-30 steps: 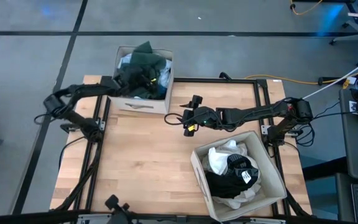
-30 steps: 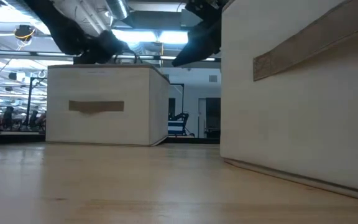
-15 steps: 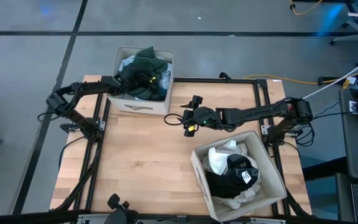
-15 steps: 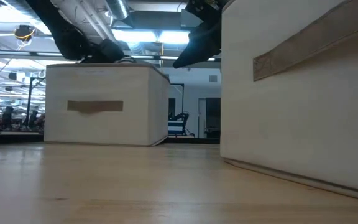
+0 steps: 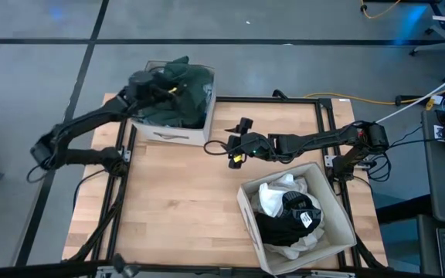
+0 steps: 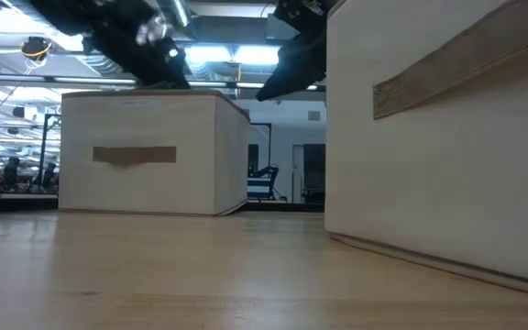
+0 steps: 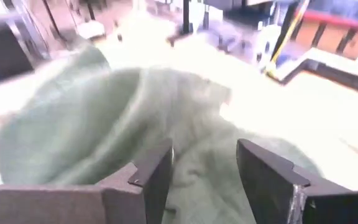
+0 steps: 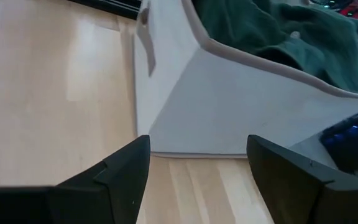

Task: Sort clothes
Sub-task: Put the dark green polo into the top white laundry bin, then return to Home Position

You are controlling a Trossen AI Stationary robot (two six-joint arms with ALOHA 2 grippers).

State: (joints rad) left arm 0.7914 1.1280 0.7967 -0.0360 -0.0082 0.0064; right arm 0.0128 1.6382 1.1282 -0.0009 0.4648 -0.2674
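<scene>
A dark green garment (image 5: 185, 81) lies heaped on top of the other clothes in the beige box (image 5: 178, 133) at the table's far left. My left gripper (image 5: 163, 86) hovers over that box's middle, open, with the green cloth (image 7: 104, 118) just beyond its fingers (image 7: 160, 174); I cannot tell whether they touch it. My right gripper (image 5: 232, 148) hangs open over the middle of the table, pointing at the box's corner (image 8: 229, 112), with nothing between its fingers. White (image 5: 273, 197) and black (image 5: 296, 215) clothes fill the second box (image 5: 243, 202) at the near right.
Bare wooden tabletop (image 5: 176, 201) stretches between the two boxes. In the low view the near-right box (image 6: 447, 137) stands close and large, and the far box (image 6: 136, 156) stands behind on the left. A black frame rail (image 5: 315, 99) runs along the table's edges.
My left gripper has risen higher above the far box's middle, and the arm has swung out to the table's left. The green garment, raised in a peak a second ago, has sunk lower and wider into the box. The box's left front edge has shifted a little leftward.
</scene>
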